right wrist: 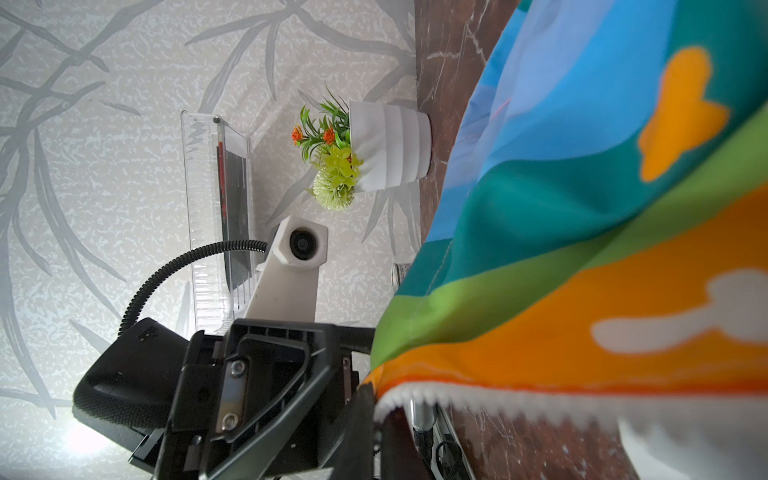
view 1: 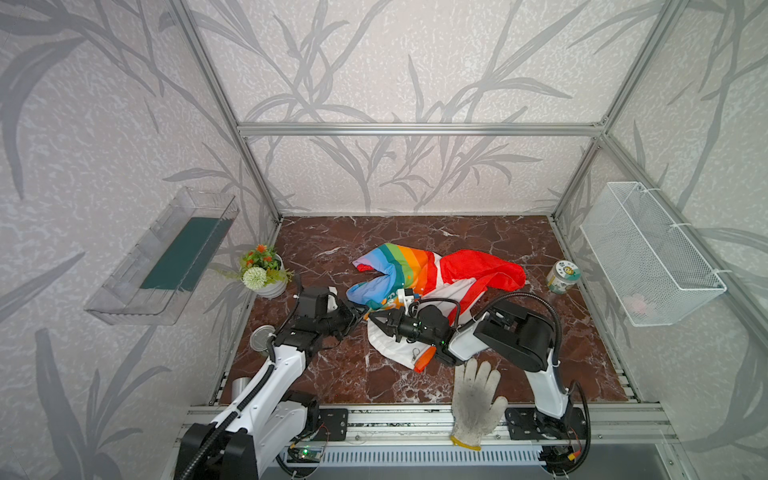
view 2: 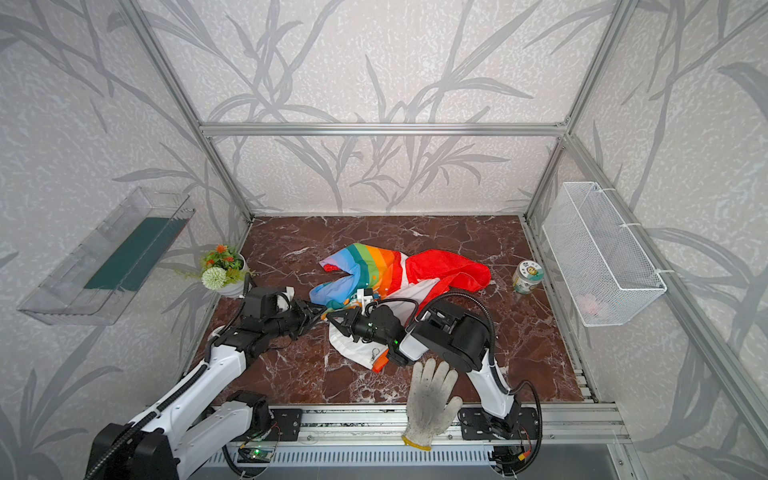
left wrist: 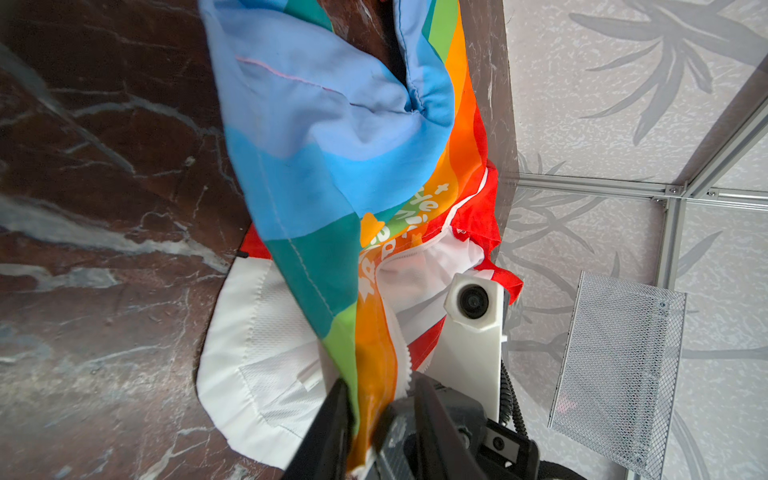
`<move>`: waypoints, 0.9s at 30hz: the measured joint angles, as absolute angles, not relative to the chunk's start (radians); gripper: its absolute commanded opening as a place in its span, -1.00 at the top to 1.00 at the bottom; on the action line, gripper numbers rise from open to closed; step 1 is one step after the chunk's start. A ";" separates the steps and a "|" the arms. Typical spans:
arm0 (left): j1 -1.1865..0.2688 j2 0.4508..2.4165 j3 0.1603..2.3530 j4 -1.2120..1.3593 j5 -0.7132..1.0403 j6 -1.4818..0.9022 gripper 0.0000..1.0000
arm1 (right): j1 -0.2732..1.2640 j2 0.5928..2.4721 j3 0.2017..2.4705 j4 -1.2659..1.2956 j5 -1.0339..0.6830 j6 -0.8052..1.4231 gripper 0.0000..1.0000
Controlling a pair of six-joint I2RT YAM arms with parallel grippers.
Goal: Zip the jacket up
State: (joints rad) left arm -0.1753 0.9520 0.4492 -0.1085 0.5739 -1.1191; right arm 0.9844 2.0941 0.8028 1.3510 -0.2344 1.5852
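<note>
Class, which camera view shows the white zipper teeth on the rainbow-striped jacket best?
The right wrist view: the white zipper teeth run large and close along the orange edge of the thin rainbow-striped jacket. The left wrist view shows only a short stretch; in both top views the whole jacket shows, but the teeth are too small.

The left arm (view 1: 274,374) and right arm (view 1: 548,386) have white shells and black joints, each with a black ribbed cable hose (view 1: 519,293). The left gripper (view 1: 359,313) and right gripper (view 1: 372,319) are black and tapered. Each wrist carries a white camera mount (left wrist: 473,307). 2 silver screws (right wrist: 237,365) show on the left gripper's frame.
</note>
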 measured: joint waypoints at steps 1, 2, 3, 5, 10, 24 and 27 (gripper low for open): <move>-0.175 0.952 0.449 -0.109 0.574 -1.119 0.40 | 0.984 2.094 0.803 1.351 -0.234 1.586 1.00; -0.175 0.952 0.449 -0.108 0.574 -1.119 0.40 | 0.984 2.094 0.803 1.353 -0.234 1.585 1.00; -0.175 0.952 0.449 -0.108 0.574 -1.119 0.40 | 0.984 2.094 0.803 1.354 -0.234 1.585 1.00; -0.175 0.952 0.449 -0.108 0.574 -1.119 0.40 | 0.983 2.094 0.803 1.358 -0.233 1.585 1.00; -0.176 0.951 0.449 -0.108 0.575 -1.119 0.45 | 0.982 2.094 0.803 1.362 -0.234 1.585 1.00; -0.175 0.951 0.448 -0.108 0.573 -1.119 1.00 | 0.980 2.094 0.803 1.365 -0.237 1.586 0.78; -0.175 0.951 0.448 -0.109 0.574 -1.119 1.00 | 0.978 2.094 0.803 1.366 -0.237 1.594 0.21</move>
State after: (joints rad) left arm -0.1753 0.9508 0.4477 -0.1085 0.5735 -1.1187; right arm 0.9779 2.0941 0.8028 1.3659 -0.2375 1.5940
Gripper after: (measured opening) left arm 0.045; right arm 0.262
